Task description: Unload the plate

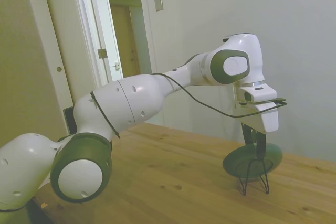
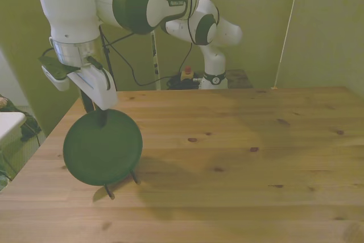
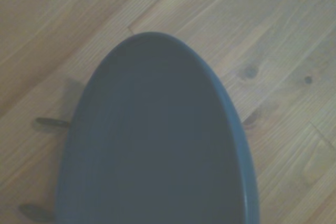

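The dark green plate (image 1: 239, 162) (image 2: 102, 149) stands on edge in a thin black wire stand (image 1: 255, 181) near the table corner at the front view's left. My gripper (image 1: 255, 150) (image 2: 95, 115) hangs straight down over the plate's top rim. It is open, with one finger in front of the rim and one behind it. In the wrist view the plate (image 3: 157, 145) fills the lower middle of the picture from close by, with the stand's feet (image 3: 50, 123) beside it.
The wooden table (image 2: 239, 157) stretches wide toward the front view's right. The table's edge (image 2: 42, 146) runs close beside the plate. A door and doorway stand behind the arm in the side view.
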Motion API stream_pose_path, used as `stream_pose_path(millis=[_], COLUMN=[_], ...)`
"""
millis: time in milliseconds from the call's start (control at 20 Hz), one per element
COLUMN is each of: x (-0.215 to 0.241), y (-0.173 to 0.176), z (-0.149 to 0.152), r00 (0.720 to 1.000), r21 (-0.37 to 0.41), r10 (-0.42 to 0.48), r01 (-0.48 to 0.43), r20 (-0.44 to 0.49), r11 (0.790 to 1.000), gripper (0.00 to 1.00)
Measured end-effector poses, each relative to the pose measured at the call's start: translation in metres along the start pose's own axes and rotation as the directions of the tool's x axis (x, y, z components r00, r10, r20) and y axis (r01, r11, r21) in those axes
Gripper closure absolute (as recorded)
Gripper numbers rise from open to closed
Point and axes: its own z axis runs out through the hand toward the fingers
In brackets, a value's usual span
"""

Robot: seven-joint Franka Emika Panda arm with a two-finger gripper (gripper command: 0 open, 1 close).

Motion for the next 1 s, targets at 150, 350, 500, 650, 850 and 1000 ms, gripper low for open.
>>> stream_pose_path(millis=[150,350,500,650,850,1000], x=[0.003,0.007,0.01,0.014,0.015,0.016], y=[0.001,0.003,0.005,0.007,0.008,0.009], z=[0.003,0.003,0.004,0.005,0.004,0.002], r00=[1.0,1.0,1.0,1.0,1.0,1.0], r21=[-0.009,-0.009,-0.011,-0.012,-0.01,-0.007], r10=[0.004,0.01,0.015,0.021,0.023,0.024], r01=[-0.004,-0.01,-0.015,-0.021,-0.023,-0.024], r20=[-0.007,-0.007,-0.007,-0.006,-0.007,-0.01], r11=[1.0,1.0,1.0,1.0,1.0,1.0], gripper=[1.0,1.0,1.0,1.0,1.0,1.0])
